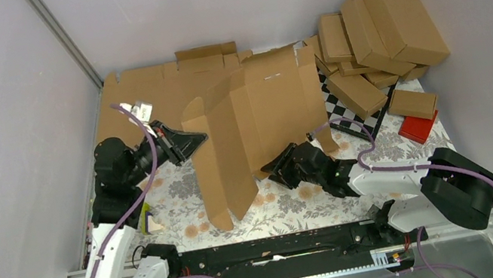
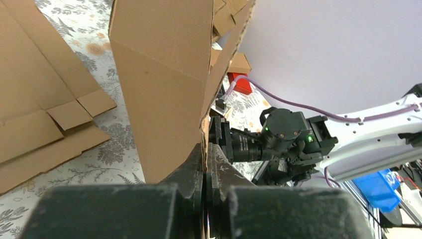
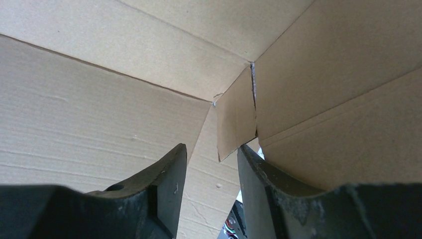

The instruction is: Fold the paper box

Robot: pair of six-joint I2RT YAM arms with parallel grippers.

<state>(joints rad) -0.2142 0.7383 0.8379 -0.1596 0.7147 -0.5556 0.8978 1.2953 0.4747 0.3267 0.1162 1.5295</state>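
Left gripper (image 2: pixel 205 152) clamped on edge of upright paper box (image 2: pixel 159 74); right gripper (image 3: pixel 211 159), jaws apart, close against its inner corner flap.

The paper box (image 1: pixel 255 118) is a plain brown corrugated die-cut sheet, only partly folded. It stands nearly upright in the middle of the table (image 1: pixel 171 206). Its panels are bent along vertical creases into a loose zigzag, and its near lower corner rests on the floral surface. Short slots show near its top edge, and notched flaps jut from its sides. On its inner side (image 3: pixel 99 99), several panels meet at a corner where a small tab hangs unfolded.
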